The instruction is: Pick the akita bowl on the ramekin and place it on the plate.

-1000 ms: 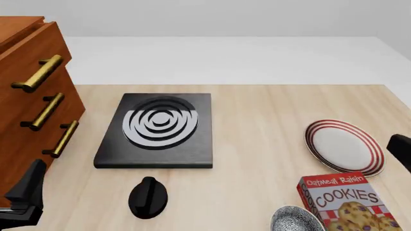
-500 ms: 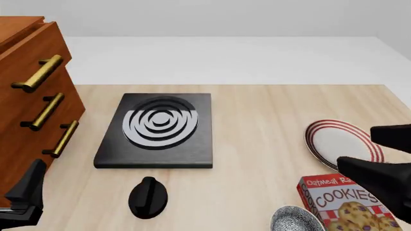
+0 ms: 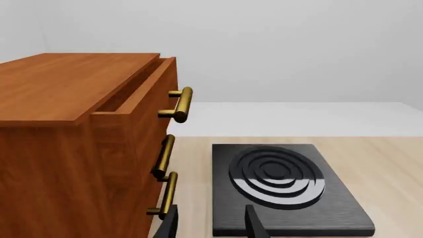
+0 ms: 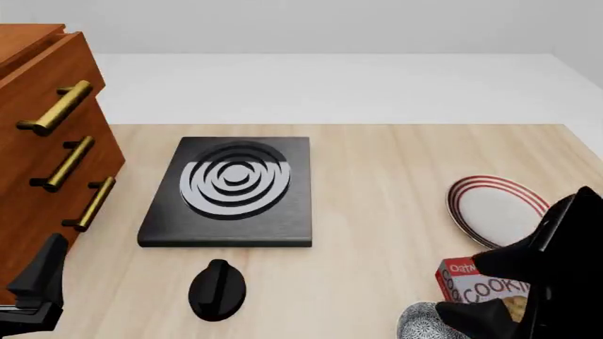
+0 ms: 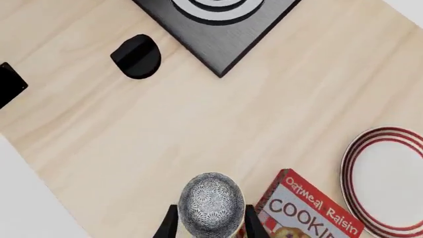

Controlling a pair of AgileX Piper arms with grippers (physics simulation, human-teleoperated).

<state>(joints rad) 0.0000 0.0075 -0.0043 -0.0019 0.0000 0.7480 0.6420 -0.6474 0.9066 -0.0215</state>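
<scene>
The akita bowl (image 5: pixel 210 202), speckled grey-white inside, stands near the table's front edge beside the cookie box; in the front view only part of the bowl (image 4: pixel 422 322) shows. My right gripper (image 5: pixel 210 209) hangs above it, open, one finger on each side of the rim, holding nothing. In the front view the right gripper (image 4: pixel 485 289) covers part of the box. The ramekin is hidden. The plate (image 4: pixel 495 210), white with red rings, lies farther back on the right; the right wrist view also shows the plate (image 5: pixel 390 178). My left gripper (image 3: pixel 210 218) is open and empty at the front left.
A red cookie box (image 5: pixel 307 213) lies between bowl and plate. A black stove plate (image 4: pixel 231 189) sits mid-table with a black knob (image 4: pixel 217 288) in front of it. A wooden drawer cabinet (image 4: pixel 47 141) with brass handles stands at the left.
My right arm has come in from the right edge and moved forward and left, over the cookie box, until its fingers straddle the bowl. The left arm has not moved.
</scene>
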